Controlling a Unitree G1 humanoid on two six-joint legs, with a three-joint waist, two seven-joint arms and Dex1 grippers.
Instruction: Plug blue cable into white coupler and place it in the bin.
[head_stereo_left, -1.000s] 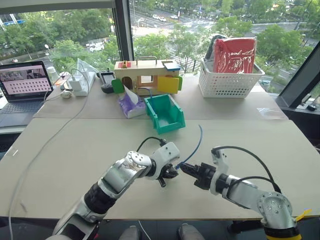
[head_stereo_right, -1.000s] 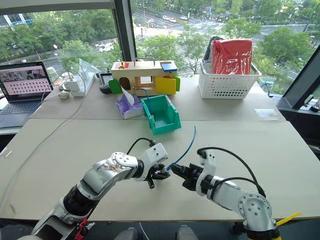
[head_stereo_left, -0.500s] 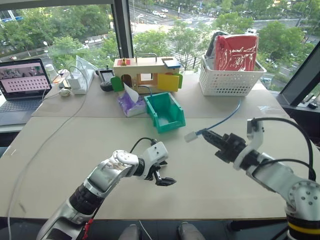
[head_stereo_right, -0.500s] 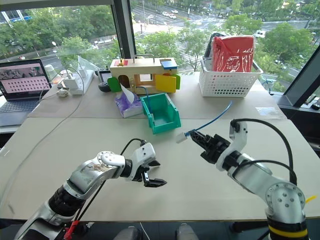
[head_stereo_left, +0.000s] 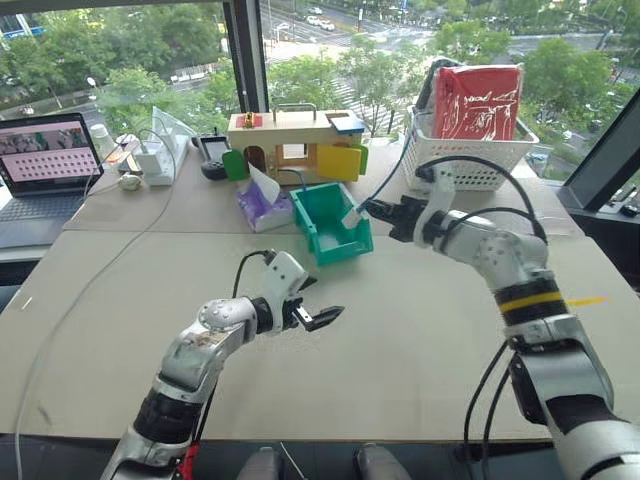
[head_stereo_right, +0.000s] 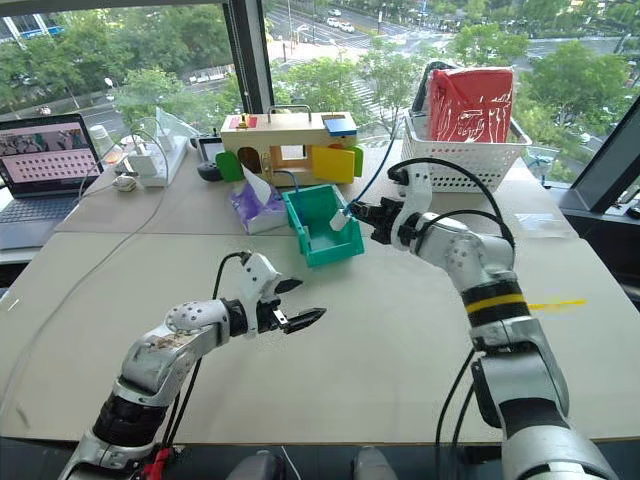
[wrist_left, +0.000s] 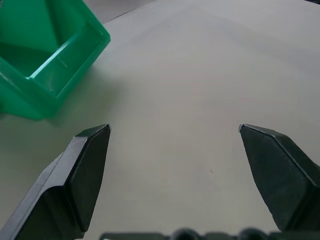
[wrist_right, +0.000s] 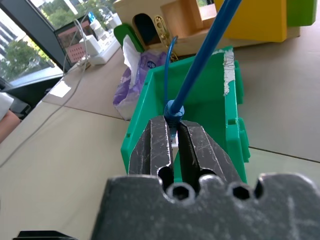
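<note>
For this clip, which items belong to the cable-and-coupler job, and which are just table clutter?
Job items:
- blue cable, pinched in the right gripper
- white coupler on the cable's end, above the bin
- bin
- left gripper, open, holding nothing

Clutter:
- laptop
- tissue pack
- wooden toy house
- white basket

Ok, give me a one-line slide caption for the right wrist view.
Right gripper shut on the thin light-blue cable at its plug end, poised over the teal-green plastic bin.
</note>
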